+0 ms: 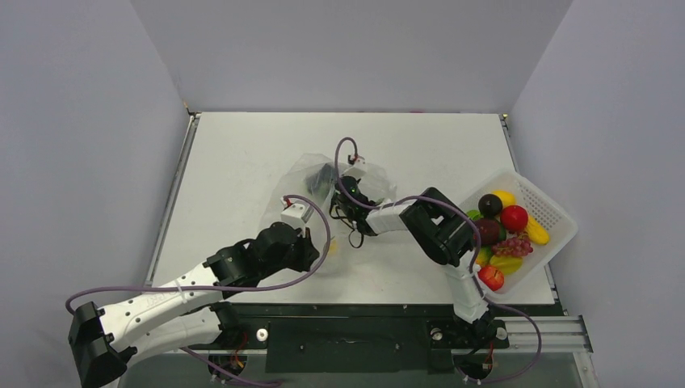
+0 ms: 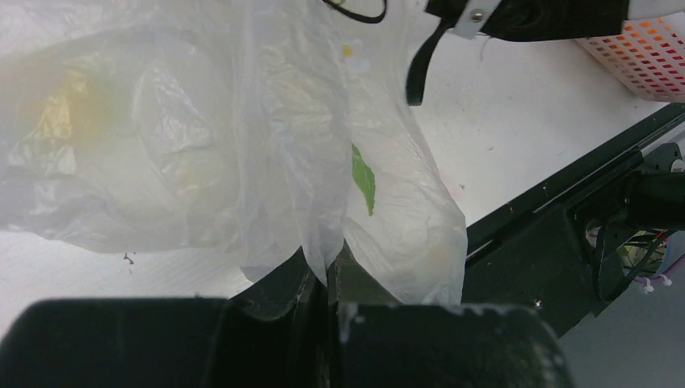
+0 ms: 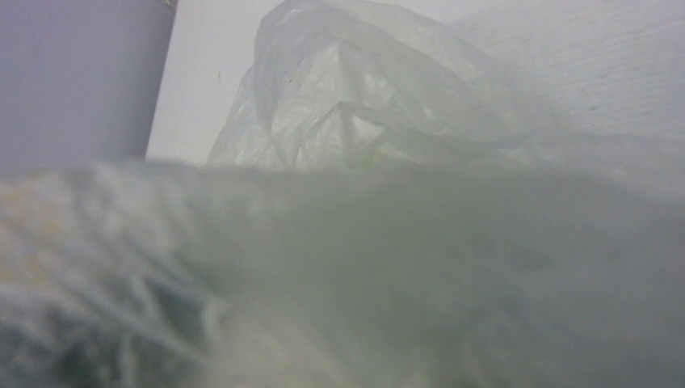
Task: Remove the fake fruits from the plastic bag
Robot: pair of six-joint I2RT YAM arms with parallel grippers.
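Note:
The clear plastic bag (image 1: 300,171) lies crumpled at the table's middle, with a green leaf print (image 2: 363,178) showing. My left gripper (image 2: 331,271) is shut on a fold of its near edge, pulling the film (image 2: 283,121) up. My right gripper (image 1: 325,179) reaches from the right into the bag's mouth. Film (image 3: 363,105) covers its camera and hides its fingers. The fake fruits sit in the white basket at the right, among them a dark maroon one (image 1: 489,204) and a red one (image 1: 514,217). I cannot tell whether any fruit lies in the bag.
The white perforated basket (image 1: 552,208) stands tilted at the table's right edge, near the right arm's elbow. Purple cables loop over both arms. A black rail (image 2: 549,234) runs along the table's near edge. Grey walls close in the left, the back and the right.

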